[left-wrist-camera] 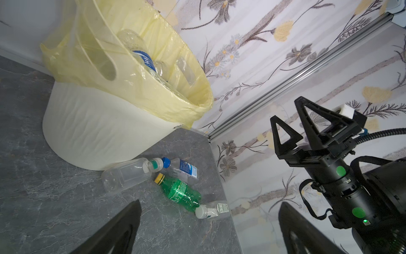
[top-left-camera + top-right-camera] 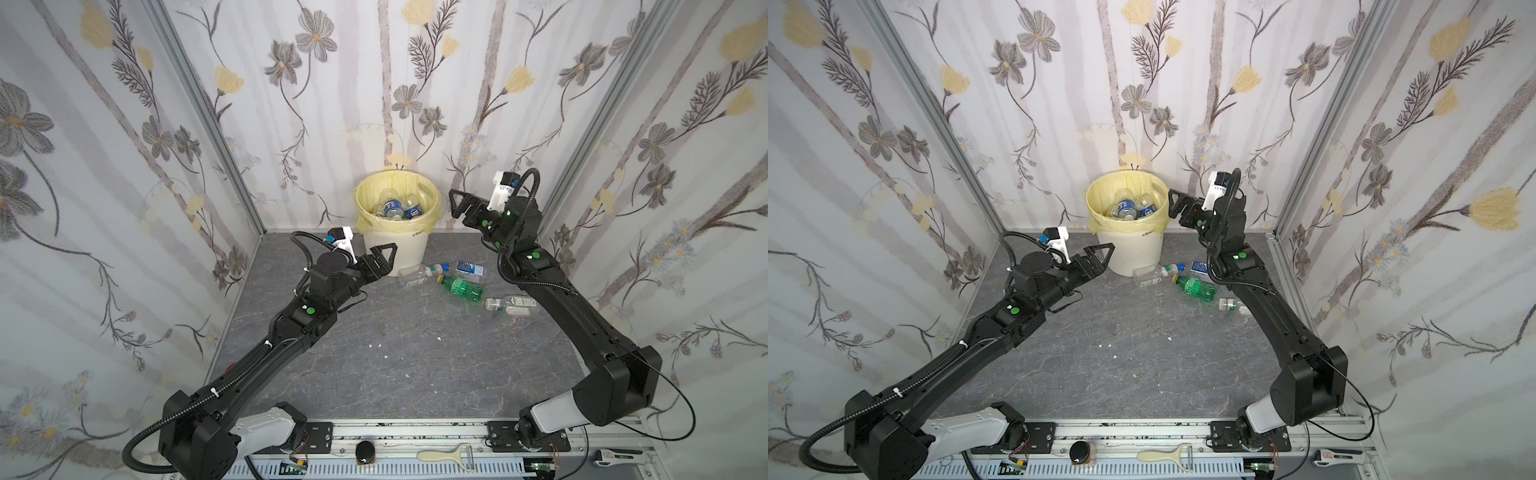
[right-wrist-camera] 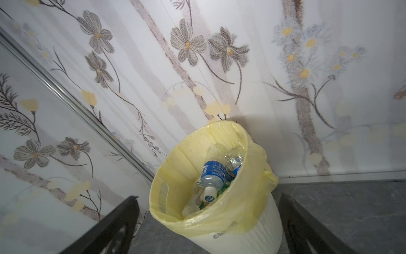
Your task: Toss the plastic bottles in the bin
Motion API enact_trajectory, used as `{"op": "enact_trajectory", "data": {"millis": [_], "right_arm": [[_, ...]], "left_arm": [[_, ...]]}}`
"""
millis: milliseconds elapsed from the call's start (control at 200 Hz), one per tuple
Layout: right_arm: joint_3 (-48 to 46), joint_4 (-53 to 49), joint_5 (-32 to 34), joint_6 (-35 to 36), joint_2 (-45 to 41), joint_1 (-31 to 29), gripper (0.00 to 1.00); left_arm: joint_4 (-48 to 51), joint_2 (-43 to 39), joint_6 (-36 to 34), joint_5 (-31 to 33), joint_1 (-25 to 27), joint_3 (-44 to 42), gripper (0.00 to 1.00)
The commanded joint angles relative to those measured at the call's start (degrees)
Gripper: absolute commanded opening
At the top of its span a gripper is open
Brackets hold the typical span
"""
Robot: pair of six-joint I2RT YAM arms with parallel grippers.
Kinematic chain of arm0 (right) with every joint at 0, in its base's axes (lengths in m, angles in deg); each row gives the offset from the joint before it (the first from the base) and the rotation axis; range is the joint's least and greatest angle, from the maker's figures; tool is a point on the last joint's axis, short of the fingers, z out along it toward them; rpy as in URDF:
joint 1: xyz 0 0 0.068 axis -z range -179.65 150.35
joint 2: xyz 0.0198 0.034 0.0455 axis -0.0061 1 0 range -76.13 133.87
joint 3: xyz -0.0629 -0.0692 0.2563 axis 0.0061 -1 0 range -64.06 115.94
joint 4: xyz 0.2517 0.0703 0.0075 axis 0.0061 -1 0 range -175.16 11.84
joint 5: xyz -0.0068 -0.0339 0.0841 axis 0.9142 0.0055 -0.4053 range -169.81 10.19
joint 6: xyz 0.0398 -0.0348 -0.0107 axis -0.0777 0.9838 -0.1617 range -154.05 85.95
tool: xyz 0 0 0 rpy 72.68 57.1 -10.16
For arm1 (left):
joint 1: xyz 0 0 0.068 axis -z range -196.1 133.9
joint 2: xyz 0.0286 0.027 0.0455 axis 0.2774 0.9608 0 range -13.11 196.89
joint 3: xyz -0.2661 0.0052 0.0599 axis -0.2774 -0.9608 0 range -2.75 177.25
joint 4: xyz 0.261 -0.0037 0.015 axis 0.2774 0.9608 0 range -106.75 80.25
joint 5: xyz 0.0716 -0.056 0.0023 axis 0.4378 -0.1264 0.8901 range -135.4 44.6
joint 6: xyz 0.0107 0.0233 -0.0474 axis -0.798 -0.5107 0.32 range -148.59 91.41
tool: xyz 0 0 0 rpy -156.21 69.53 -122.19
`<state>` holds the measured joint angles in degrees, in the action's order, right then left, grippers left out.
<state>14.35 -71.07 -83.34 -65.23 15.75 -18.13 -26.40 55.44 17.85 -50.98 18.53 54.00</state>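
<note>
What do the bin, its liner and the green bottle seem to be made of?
Bin: probably matte cream plastic; its wall is ribbed. Liner: thin translucent yellow film, wrinkled over the rim. Green bottle: apparently glossy transparent plastic, with glints.

The clear bottle [image 2: 1228, 305] farthest from the bin [image 2: 1138, 253] is half hidden behind the right arm [image 2: 1273, 320] in the top right view. Inside the bin, the top bottles [image 2: 392, 207] cover whatever lies below them. The lettering [image 2: 415, 234] on the bin is too small to read — in the right wrist view the picture's edge cuts off the bin's base.
</note>
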Motion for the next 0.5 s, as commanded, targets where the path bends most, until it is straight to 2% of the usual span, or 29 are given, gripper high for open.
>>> {"op": "enact_trajectory", "data": {"millis": [0, 80, 230, 495], "right_arm": [[-7.4, -0.7, 2.2, 0.7, -5.1, 2.3, 1.0], [-13.4, -2.5, 4.0, 0.4, -8.5, 4.3, 1.0], [-21.8, -8.2, 11.3, -2.0, -13.0, 8.0, 1.0], [-30.9, -16.2, 22.4, -8.7, -17.5, 12.2, 1.0]], "left_arm": [[-2.0, 1.5, 0.5, 0.7, 1.9, -0.4, 1.0], [-2.6, 2.9, 0.6, 0.7, 3.6, -0.6, 1.0], [-3.1, 6.0, -0.6, 1.3, 6.7, 0.0, 1.0], [-3.3, 13.5, -3.9, -0.6, 10.7, 3.3, 1.0]]}}
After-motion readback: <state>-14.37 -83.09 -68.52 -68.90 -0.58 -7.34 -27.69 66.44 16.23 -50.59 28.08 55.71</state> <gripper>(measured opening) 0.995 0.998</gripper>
